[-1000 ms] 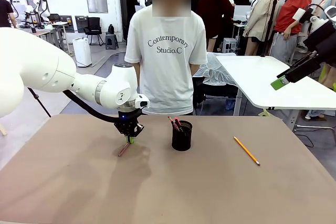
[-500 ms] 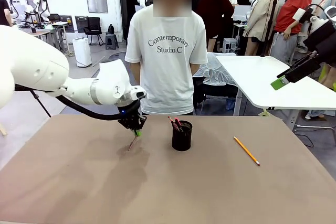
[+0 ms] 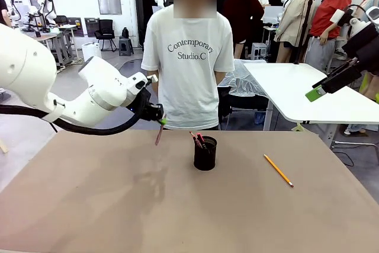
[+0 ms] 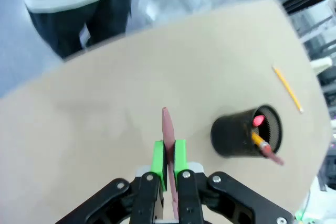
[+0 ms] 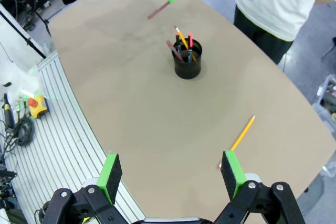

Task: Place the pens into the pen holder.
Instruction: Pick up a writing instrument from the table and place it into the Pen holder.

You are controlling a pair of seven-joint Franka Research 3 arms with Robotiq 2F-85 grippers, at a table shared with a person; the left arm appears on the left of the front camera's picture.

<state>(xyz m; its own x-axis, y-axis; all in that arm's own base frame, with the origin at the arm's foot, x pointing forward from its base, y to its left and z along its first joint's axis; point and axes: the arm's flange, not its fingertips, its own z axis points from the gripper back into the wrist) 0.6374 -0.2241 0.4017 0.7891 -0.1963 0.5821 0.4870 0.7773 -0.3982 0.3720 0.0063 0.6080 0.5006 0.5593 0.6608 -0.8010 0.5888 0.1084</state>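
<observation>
One reddish-brown pen (image 3: pixel 159 135) hangs in the air up and to the left of the pen holder (image 3: pixel 205 153), clear of the counter (image 3: pixel 89 205). The left pincer (image 3: pixel 160 122) is closed on the pen's upper part, its green pads pressed against the shaft from both sides. In the front view the pen points down from the pads with a slight tilt, and a faint shadow lies on the counter below it and nearer the camera than the holder. In the left wrist view the pen runs straight out past the pads, and the holder sits to its right.

The pen holder, a small black mesh cup, stands upright on the counter near the middle of the far half. Several pens lean inside it, rising above its rim. One is dark with a pink-red end (image 4: pixel 258 120) and another is an orange-yellow pencil (image 4: pixel 260 142). A third, reddish stick shows among them in the right wrist view.

Behind the holder, at the far edge of the counter, stands a person (image 3: pixel 187 57) in a white T-shirt.

To the right of the holder, well apart from it, a loose yellow pencil (image 3: pixel 278 170) lies flat on the counter at a slant.

Farther right of the holder and raised high above the counter, the right pincer (image 5: pixel 170 174) is spread wide, with nothing between its green pads.
</observation>
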